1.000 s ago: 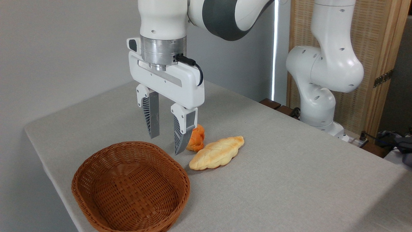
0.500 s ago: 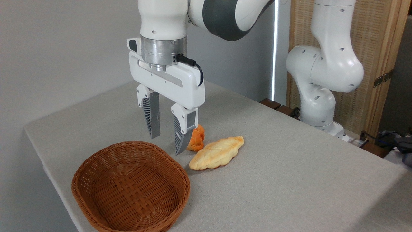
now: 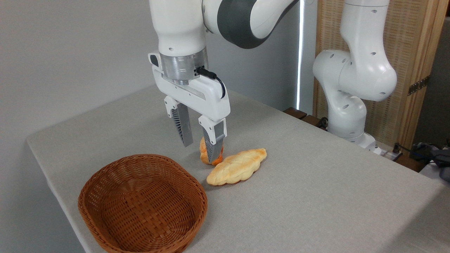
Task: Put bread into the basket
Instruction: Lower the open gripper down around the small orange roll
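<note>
The end effector [image 3: 199, 153] is hanging spread apart above the grey worktop [image 3: 316, 196], its 2 ribbed fingers [image 3: 182, 124] pointing down and slightly tilted. The right-hand finger is standing in front of the bread [image 3: 204, 154], covering most of it, so only an orange-golden edge is peeking out on either side of the fingertip. The left-hand finger is hanging clear of the bread with grey cloth showing between them. Whether the right-hand finger is actually touching the crust cannot be told from this view; nothing is being gripped.

The bread is sitting on the worktop near the middle of the scene, at about 1 o'clock from the basket [image 3: 142, 205] and apart from its rim. The basket is resting empty at the near left corner of the worktop, its woven floor fully showing.

A pale braided loaf [image 3: 236, 171] is lying at about 4 o'clock from the bread, just beside it, with its pointed end aiming toward 2 o'clock; the pictures do not make clear whether the 2 are touching.

The arm's white base and elbow [image 3: 355, 80] are standing at 3 o'clock, at the far right edge of the worktop, before a wooden slatted screen [image 3: 415, 52].
</note>
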Controlling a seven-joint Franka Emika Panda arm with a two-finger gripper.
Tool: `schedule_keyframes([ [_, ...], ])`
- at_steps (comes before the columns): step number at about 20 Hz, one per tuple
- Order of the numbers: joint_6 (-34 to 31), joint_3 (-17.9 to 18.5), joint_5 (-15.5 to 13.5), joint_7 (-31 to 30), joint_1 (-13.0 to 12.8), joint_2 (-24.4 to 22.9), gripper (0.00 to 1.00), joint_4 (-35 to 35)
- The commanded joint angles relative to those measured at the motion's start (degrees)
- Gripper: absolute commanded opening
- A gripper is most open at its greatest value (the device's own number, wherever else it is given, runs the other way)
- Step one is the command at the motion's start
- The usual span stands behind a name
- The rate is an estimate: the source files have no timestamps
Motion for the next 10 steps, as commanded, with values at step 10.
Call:
schedule_keyframes([
  [10,0.83,0.64,-7.42,-4.41,-5.28,-2.09,1.00,-8.79],
])
